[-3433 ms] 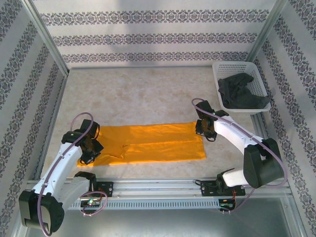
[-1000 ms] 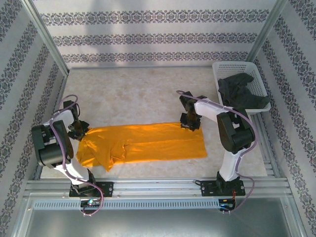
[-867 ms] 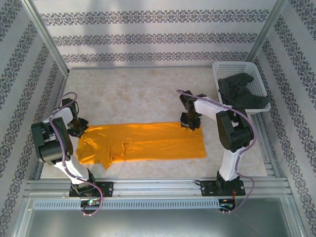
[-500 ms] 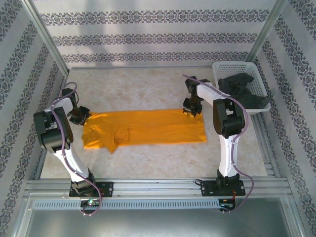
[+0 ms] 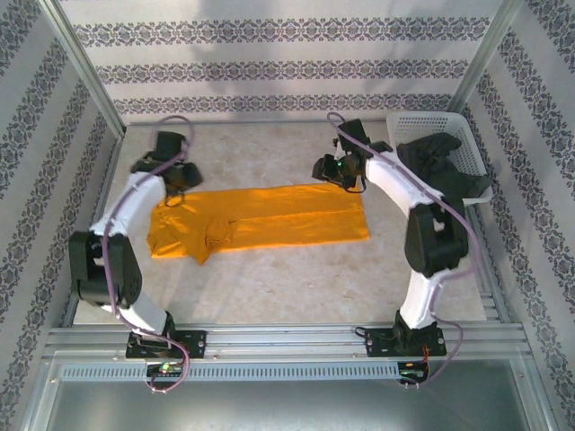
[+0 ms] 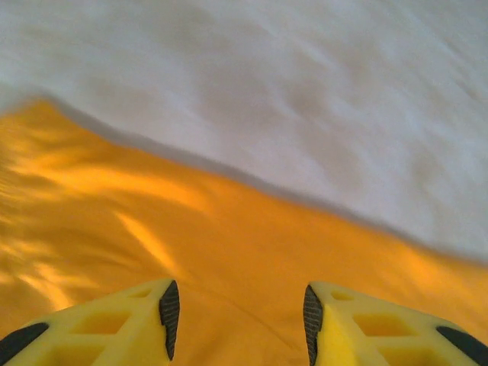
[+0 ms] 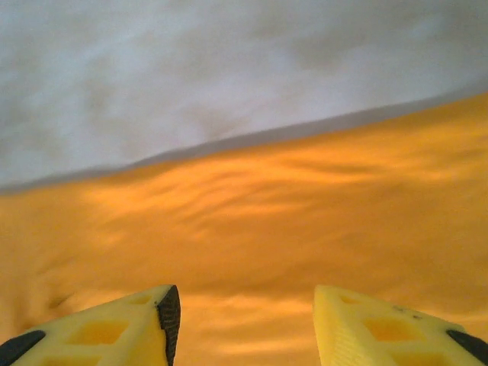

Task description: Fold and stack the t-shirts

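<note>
Now the orange-yellow t-shirt [image 5: 278,215] lies long axis left-to-right; the left gripper [image 6: 238,316] and right gripper [image 7: 242,319], jaws apart and empty, hover over its far corners.

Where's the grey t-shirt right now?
In the top view, at the far right: the grey t-shirt lies crumpled in the white basket, apart from the orange t-shirt spread mid-table.

Orange-yellow t-shirt [image 5: 269,220] lies flat on the bench [image 5: 296,287], folded lengthwise into a long band running left-right across the middle. Its right end is squared off. The left end is wider and rumpled, with a fold poking toward the near edge. Dark charcoal t-shirt [image 5: 445,171] sits crumpled and unfolded in the white basket [image 5: 449,121] at far right, apart from the orange one.
</note>
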Controlling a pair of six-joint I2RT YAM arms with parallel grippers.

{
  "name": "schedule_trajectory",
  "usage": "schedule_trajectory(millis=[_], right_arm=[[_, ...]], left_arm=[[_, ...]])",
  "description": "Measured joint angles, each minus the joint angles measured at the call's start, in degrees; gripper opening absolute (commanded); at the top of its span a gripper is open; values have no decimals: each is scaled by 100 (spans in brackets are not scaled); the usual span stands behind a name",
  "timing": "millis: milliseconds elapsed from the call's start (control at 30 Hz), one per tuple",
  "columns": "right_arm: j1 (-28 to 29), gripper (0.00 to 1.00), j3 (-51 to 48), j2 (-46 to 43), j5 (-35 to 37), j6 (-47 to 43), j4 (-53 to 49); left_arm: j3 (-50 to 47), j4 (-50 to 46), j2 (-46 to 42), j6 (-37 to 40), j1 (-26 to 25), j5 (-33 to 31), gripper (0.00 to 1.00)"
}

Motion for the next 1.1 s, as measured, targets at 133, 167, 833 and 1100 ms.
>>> schedule_trajectory(millis=[133,167,833,1100], right_arm=[[492,52,-1436,-966,-977,313,1169],[570,52,-1738,-1093,-1086,393,1322],[693,51,-3359,-2048,-1322,1217,2074],[732,50,-3447,-2072,-1390,1305,2225]], left_arm=[[-688,-42,-140,0,-1036,201,49],[-850,-63,-79,0,-1150,234,49],[-1248,-114,807,131,-1694,208,38],[-1246,-46,938,138,-1711,-28,36]])
